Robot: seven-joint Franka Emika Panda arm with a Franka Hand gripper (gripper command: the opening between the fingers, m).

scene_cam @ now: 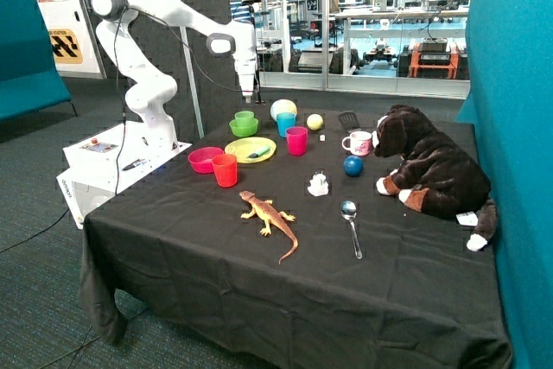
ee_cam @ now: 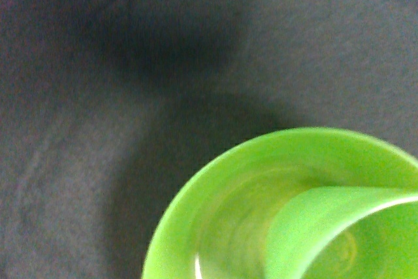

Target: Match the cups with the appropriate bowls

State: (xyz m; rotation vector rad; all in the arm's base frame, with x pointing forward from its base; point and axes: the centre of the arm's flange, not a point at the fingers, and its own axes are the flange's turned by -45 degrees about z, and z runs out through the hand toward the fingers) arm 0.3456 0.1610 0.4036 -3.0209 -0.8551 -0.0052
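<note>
A white robot arm holds its gripper just above a light green cup that sits inside the lime green bowl, at about eleven o'clock on the black table; whether the fingers are spread or pressed together cannot be told. That green pair looks matched. The magenta-pink bowl sits empty at nine o'clock, touching a red cup. The magenta-pink cup stands apart, just beside a yellow-green plate, so the pink pairing seems not yet done.
</note>
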